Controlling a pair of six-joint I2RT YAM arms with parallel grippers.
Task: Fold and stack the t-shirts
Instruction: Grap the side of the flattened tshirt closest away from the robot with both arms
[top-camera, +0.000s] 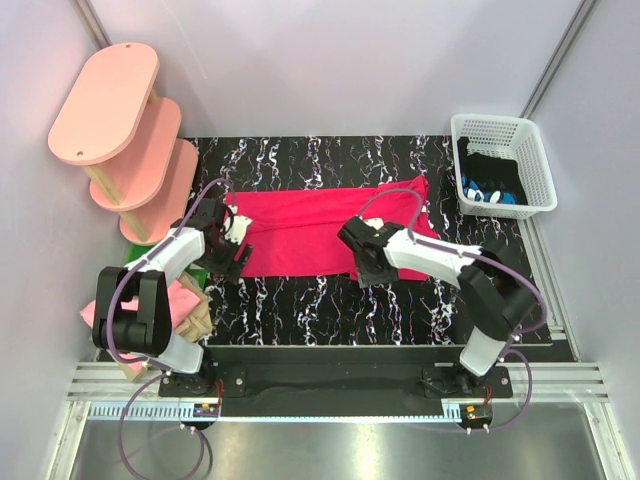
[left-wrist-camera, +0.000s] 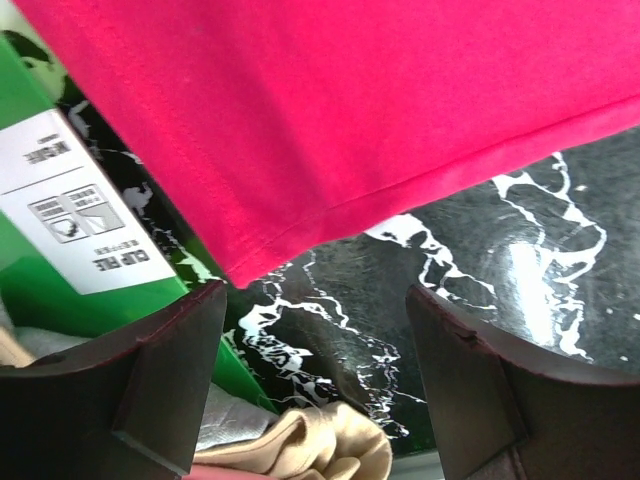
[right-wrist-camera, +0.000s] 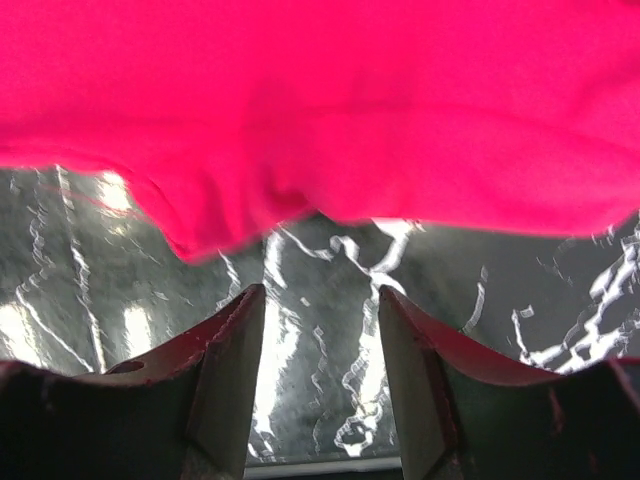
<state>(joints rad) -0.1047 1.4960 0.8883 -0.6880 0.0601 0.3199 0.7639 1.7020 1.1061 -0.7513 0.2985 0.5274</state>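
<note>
A crimson-pink t-shirt lies spread as a long band across the middle of the black marbled table. My left gripper is open and empty just off the shirt's near left corner. My right gripper is open and empty at the shirt's near edge, right of centre. A light pink shirt and a tan shirt lie bunched at the table's left edge; the tan one shows in the left wrist view.
Pink oval wooden shelves stand at the back left. A white basket with dark and blue items sits at the back right. A green box lies by the left table edge.
</note>
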